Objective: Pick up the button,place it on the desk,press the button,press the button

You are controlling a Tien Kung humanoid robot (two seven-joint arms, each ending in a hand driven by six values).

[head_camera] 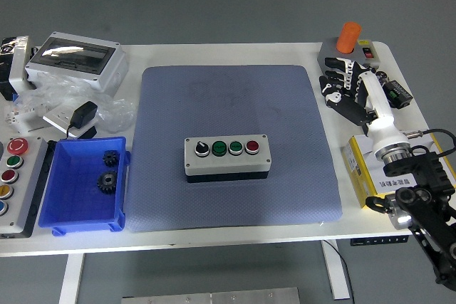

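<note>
The button box (pixel 228 156) sits flat on the blue mat (pixel 228 105), a little below the mat's centre, nothing touching it. It looks rigid and fairly heavy, with smooth plastic walls; I would take it by the two long sides. The right hand (pixel 340 85) hovers at 2 o'clock from it, over the bench (pixel 214 53) edge, fingers loosely spread, holding nothing.

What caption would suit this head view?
Right hand open above the table's right edge, clear of the button box sitting on the blue mat.
</note>
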